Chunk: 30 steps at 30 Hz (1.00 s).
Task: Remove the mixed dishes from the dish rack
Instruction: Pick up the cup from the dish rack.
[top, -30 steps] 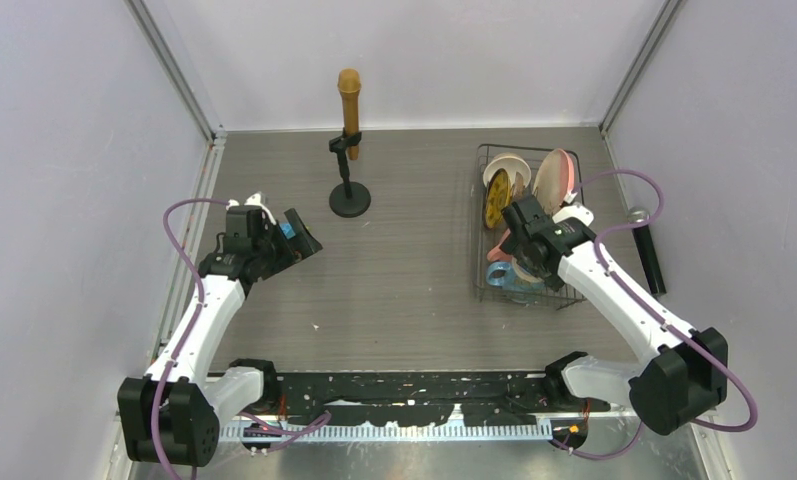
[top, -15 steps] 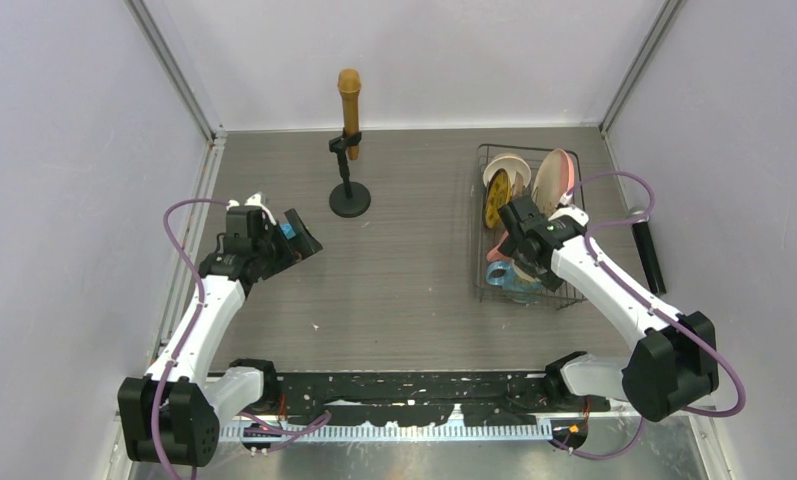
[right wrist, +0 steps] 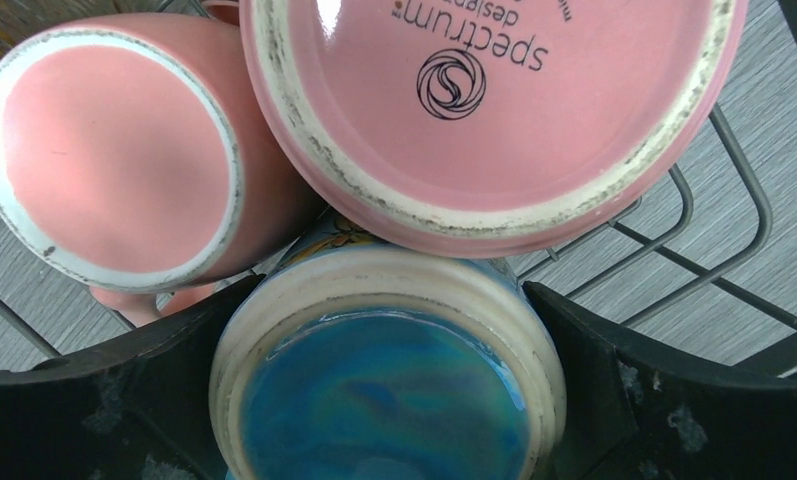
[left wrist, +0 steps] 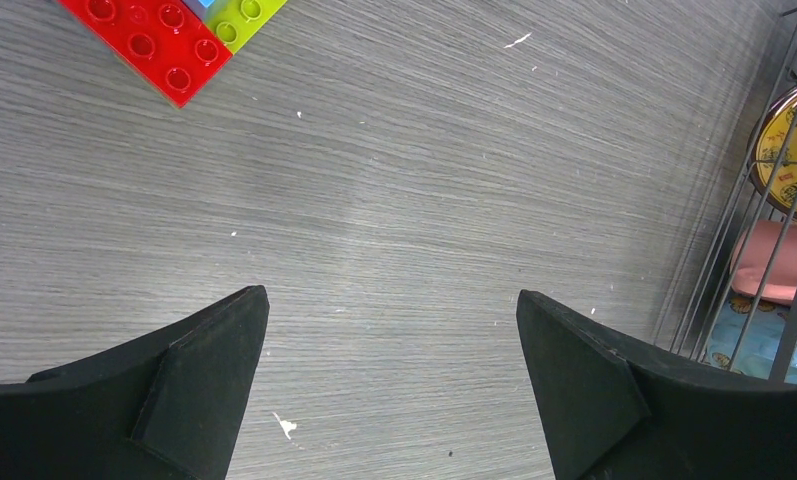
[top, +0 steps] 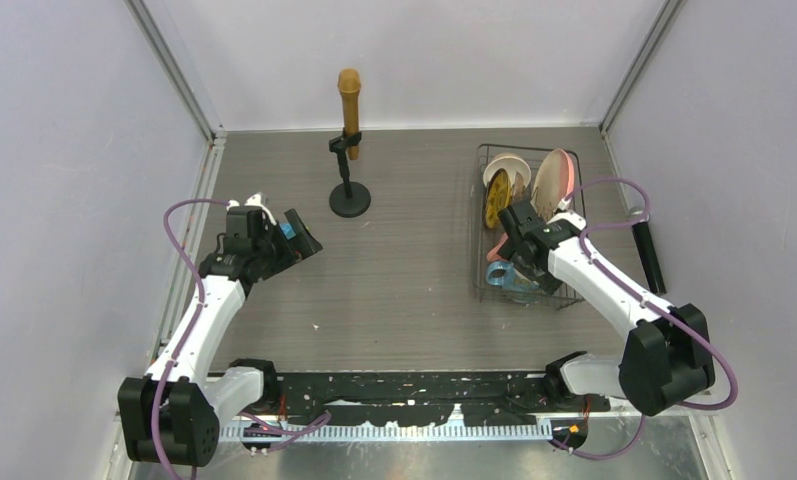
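The black wire dish rack [top: 479,250] stands at the right. It holds a large pink-cream plate [top: 552,180], a small yellow plate [top: 495,198] and a white bowl [top: 504,168] at the back. My right gripper [top: 519,262] reaches into its front part. In the right wrist view the open gripper [right wrist: 384,310] has a finger on each side of a mug with a blue glazed base [right wrist: 384,400]. Two pink mugs [right wrist: 109,160] [right wrist: 484,100] lie against it, bases up. My left gripper [left wrist: 392,300] is open and empty over bare table at the left.
A black round-based stand [top: 350,195] holds an orange microphone [top: 349,95] at the back centre. A black microphone [top: 649,250] lies right of the rack. Toy blocks [left wrist: 164,40] lie by my left gripper. Walls close in on both sides.
My right gripper has pushed a little farther down into the rack. The left arm has not moved.
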### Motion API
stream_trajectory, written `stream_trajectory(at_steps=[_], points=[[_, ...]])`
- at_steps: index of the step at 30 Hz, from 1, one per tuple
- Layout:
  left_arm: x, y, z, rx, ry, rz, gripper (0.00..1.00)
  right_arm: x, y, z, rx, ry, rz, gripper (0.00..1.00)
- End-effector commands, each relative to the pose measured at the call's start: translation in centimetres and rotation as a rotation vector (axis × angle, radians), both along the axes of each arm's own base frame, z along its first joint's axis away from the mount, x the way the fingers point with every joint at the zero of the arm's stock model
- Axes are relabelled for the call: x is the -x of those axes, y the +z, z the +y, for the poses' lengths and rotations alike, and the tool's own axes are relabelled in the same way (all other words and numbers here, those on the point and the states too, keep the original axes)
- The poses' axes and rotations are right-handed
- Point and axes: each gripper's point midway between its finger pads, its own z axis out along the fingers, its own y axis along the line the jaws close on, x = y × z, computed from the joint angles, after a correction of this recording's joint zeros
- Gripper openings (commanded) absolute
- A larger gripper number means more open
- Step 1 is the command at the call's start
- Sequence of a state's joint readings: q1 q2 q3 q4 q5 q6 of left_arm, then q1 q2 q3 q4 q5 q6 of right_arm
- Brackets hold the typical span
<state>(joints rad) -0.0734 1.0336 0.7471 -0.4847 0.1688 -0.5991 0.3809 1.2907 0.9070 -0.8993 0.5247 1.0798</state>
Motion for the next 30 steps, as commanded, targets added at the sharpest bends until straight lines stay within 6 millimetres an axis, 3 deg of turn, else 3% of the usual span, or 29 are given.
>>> stream_trajectory(at_steps=[1, 9, 22, 25, 30], points=[[-0.6, 0.7, 0.0, 0.001, -0.001, -0.043, 0.99, 2.9, -3.1, 0.3, -0.035, 0.005, 0.153, 0.98], [-0.6, 0.7, 0.0, 0.0, -0.001, -0.039, 0.99, 2.6, -1.0, 0.3, -0.044, 0.028, 0.092, 0.81], [-0.5, 0.7, 0.0, 0.002, -0.002, -0.04, 0.99, 1.0, 5.4, 0.2, -0.067, 0.057, -0.086, 0.63], [-0.6, 0.7, 0.0, 0.002, -0.003, -0.041, 0.99, 1.0, 6.1, 0.1, -0.066, 0.055, -0.103, 0.55], [-0.5, 0.7, 0.0, 0.002, -0.002, -0.04, 0.99, 0.9, 7.2, 0.1, -0.072, 0.057, -0.131, 0.5]])
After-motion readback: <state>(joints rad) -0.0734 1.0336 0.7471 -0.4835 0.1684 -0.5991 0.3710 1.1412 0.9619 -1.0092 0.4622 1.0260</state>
